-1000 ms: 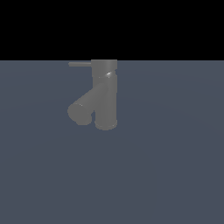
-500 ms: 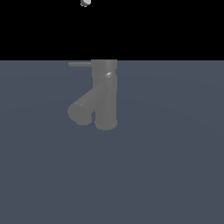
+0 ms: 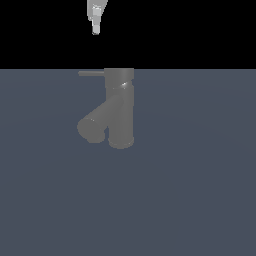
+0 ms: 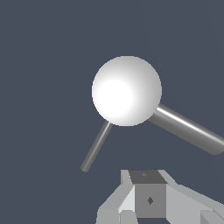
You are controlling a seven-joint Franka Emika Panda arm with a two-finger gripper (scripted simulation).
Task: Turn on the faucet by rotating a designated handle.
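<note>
The dark grey faucet (image 3: 120, 107) stands upright on the floor, its thick spout (image 3: 95, 125) slanting down toward the exterior view's left. The thin handle (image 3: 91, 73) sticks out level from the top cap, also toward that left. My gripper (image 3: 96, 29) hangs well above the handle's outer end, apart from it, fingers together and holding nothing. In the wrist view the faucet's cap (image 4: 127, 90) shows as a bright round disc seen from above, with the slim handle (image 4: 96, 146) and the thick spout (image 4: 188, 129) branching from it, and my gripper (image 4: 146, 177) at the picture's edge.
The faucet stands alone on a flat blue-grey floor (image 3: 190, 200). A black background lies behind it, and nothing else but my gripper is in view.
My gripper has come down into the exterior view from above, now lower over the handle's end. The faucet and handle have not moved.
</note>
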